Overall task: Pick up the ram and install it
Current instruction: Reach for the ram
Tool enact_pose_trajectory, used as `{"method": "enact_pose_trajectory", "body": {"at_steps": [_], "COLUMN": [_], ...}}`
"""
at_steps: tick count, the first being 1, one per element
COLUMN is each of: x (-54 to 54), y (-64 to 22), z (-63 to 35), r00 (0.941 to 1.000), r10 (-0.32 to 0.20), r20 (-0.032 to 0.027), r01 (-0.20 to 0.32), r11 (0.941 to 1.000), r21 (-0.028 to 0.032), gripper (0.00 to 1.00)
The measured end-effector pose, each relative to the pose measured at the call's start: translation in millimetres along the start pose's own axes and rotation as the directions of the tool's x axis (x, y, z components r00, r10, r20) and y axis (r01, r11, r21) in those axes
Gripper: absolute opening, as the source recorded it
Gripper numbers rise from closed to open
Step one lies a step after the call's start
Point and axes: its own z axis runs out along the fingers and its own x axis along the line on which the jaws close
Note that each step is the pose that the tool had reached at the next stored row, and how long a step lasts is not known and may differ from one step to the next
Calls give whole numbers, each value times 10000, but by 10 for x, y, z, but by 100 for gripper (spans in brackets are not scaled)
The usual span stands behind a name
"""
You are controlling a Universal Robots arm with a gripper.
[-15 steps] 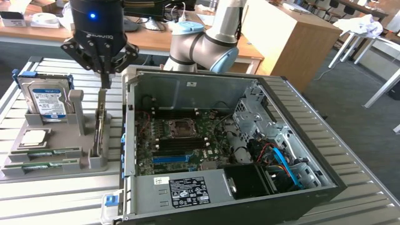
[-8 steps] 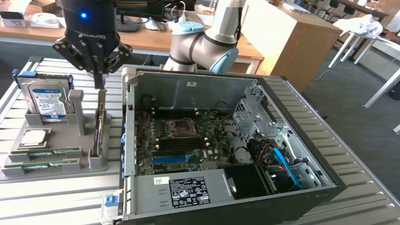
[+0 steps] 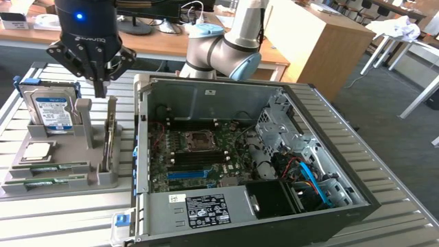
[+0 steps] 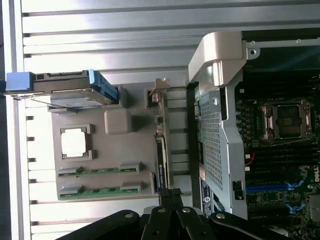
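Observation:
The ram (image 3: 108, 139) is a long, thin green stick with dark chips. It stands on its long edge in a slot of the grey parts holder (image 3: 69, 149), next to the open computer case (image 3: 226, 149). My gripper (image 3: 103, 91) hangs well above a tall upright card in the holder, shut, with nothing between its fingers. From the wrist, the card (image 4: 161, 150) runs straight away from the closed gripper (image 4: 168, 196). The motherboard (image 4: 280, 150) with its processor socket lies inside the case.
The holder also carries a silver-and-blue hard drive (image 3: 51, 110), a square silver processor chip (image 3: 38, 151) and one more green stick (image 3: 58, 166) in a low slot. The case wall (image 3: 141, 134) rises close beside the holder. The slatted metal table (image 3: 61, 221) surrounds both.

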Motion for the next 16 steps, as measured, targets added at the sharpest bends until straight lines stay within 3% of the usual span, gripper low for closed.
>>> {"method": "enact_pose_trajectory", "body": {"at_steps": [16], "x": [285], "y": [-18], "z": [29], "r00": [10000], "r10": [3], "r20": [-79], "r01": [-3], "r11": [10000], "r21": [5], "gripper": [10]}}
